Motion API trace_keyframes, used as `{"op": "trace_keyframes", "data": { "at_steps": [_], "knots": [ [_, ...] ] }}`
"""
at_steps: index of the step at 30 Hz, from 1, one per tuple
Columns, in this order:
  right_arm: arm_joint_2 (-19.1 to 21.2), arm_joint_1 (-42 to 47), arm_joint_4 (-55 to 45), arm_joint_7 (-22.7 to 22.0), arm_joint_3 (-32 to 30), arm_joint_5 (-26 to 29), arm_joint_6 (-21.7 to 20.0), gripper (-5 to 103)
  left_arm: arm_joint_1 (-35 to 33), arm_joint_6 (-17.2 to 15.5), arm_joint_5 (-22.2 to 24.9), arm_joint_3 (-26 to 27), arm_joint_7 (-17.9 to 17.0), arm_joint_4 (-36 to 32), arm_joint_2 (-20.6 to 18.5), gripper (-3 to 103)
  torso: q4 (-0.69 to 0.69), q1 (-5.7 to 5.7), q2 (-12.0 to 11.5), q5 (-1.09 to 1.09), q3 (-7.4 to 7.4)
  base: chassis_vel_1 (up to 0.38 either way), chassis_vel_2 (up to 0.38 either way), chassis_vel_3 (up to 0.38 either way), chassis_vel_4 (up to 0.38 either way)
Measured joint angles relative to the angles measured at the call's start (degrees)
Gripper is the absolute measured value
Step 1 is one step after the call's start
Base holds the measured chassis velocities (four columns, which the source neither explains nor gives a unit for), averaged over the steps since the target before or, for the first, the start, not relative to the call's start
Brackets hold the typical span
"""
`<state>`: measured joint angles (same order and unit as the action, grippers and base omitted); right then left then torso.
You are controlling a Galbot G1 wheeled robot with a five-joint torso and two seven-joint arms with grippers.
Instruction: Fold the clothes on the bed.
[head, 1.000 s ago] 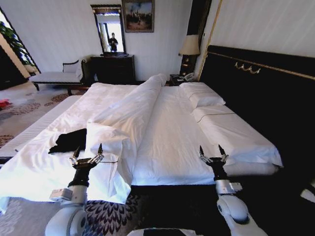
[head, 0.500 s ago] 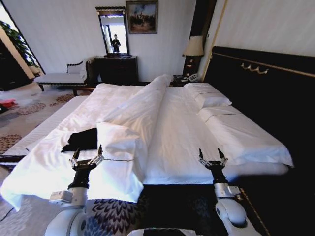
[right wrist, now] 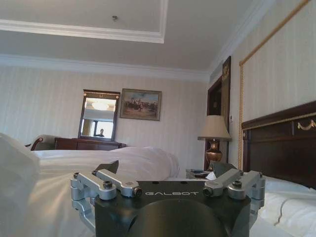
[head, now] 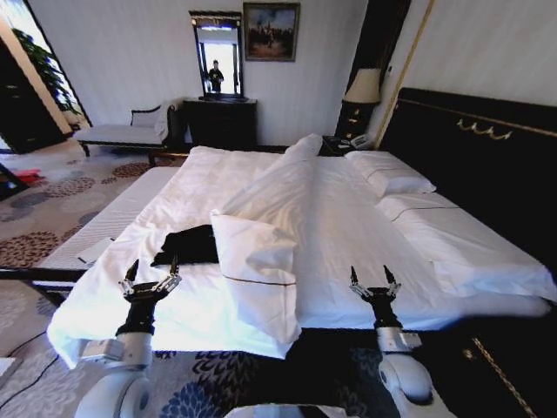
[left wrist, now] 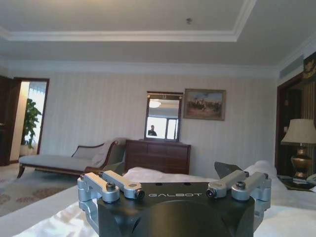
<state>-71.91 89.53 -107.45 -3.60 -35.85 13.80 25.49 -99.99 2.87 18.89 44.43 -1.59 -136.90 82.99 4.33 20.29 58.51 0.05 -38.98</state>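
The clothes (head: 186, 246), a crumpled black T-shirt, lie on the white duvet near the left side of the bed (head: 348, 226). A folded-back flap of duvet (head: 257, 252) lies right beside the shirt. My left gripper (head: 153, 266) points forward, level and open, at the bed's near edge, just short of the shirt, holding nothing. Farther right along the same edge, my right gripper (head: 370, 273) also points forward, open and empty. Each wrist view looks past its own spread fingers, the left gripper (left wrist: 170, 172) and the right gripper (right wrist: 165, 169), over the bed toward the far wall.
The dark headboard (head: 470, 148) runs along the right, with pillows (head: 392, 178) below it. A chaise bench (head: 122, 132), a dark dresser with mirror (head: 219, 117) and a lamp (head: 364, 87) line the far wall. Patterned carpet (head: 43, 218) lies to the left.
The whole head picture has shifted to the right, so the camera has moved; more carpet shows at left. Both grippers keep the same raised, open pose.
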Motion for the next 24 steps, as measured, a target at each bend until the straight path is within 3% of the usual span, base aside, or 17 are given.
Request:
{"op": "trace_keyframes", "data": {
  "at_steps": [4,9,10,11,13,14,15,16,18,24],
  "knots": [
    [0.22,-0.09,-0.02,0.52,0.45,1.84,0.76,100,-0.12,-0.18,0.82,0.69,-0.01,-0.92,-0.09,100,0.01,0.01,0.00,-0.01,0.00,-0.072,-0.055,0.029,0.048],
    [2.69,-0.57,-2.43,0.37,1.26,9.85,-1.78,100,-0.19,-1.52,1.97,2.64,-1.38,-2.23,-0.67,100,0.00,0.01,-0.01,-0.04,0.00,-0.016,-0.002,0.004,0.001],
    [4.08,-0.54,-4.02,0.51,1.54,13.75,-3.86,100,-0.26,-2.52,2.64,3.39,-1.83,-3.13,-0.87,100,0.00,0.01,0.00,-0.07,0.00,0.000,0.000,0.000,0.000],
    [7.10,-0.43,-7.71,-0.12,2.51,22.11,-7.86,100,-0.28,-4.51,4.63,4.65,-2.34,-5.08,-1.36,100,-0.02,0.00,0.00,-0.07,0.00,0.000,0.000,0.000,0.000],
    [9.67,-0.74,-11.87,-3.86,3.89,31.26,-11.76,100,0.02,-6.60,7.04,5.78,-2.63,-6.17,-2.07,100,-0.01,0.00,0.00,-0.07,0.00,0.000,0.000,0.000,0.000],
    [9.67,-0.74,-11.87,-3.86,3.89,31.26,-11.76,100,0.02,-6.60,7.04,5.78,-2.63,-6.17,-2.07,100,-0.01,0.00,0.00,-0.07,0.00,0.000,0.000,0.000,0.000],
    [10.82,-1.23,-14.02,-7.01,4.79,35.38,-13.92,100,0.26,-7.64,8.28,6.31,-2.63,-6.38,-2.53,100,-0.02,0.00,0.00,-0.07,0.00,0.000,0.000,0.000,0.000],
    [12.94,-2.40,-17.89,-13.64,7.07,42.78,-17.76,100,0.80,-9.74,10.83,7.42,-2.02,-6.55,-3.67,100,-0.02,0.00,0.00,-0.06,0.00,0.000,0.000,0.000,0.000],
    [15.03,-3.48,-21.23,-19.03,9.99,49.42,-20.90,100,2.08,-11.55,13.41,9.24,-1.48,-6.59,-5.12,100,0.00,0.00,0.00,-0.04,0.00,0.000,0.000,0.000,0.000],
    [16.91,-9.85,-21.98,-23.65,17.40,57.14,-23.10,100,4.15,-12.03,17.89,13.61,-1.03,-6.59,-6.60,100,-0.01,0.01,0.00,-0.06,0.00,0.000,0.000,0.000,0.000]
  ]
}}
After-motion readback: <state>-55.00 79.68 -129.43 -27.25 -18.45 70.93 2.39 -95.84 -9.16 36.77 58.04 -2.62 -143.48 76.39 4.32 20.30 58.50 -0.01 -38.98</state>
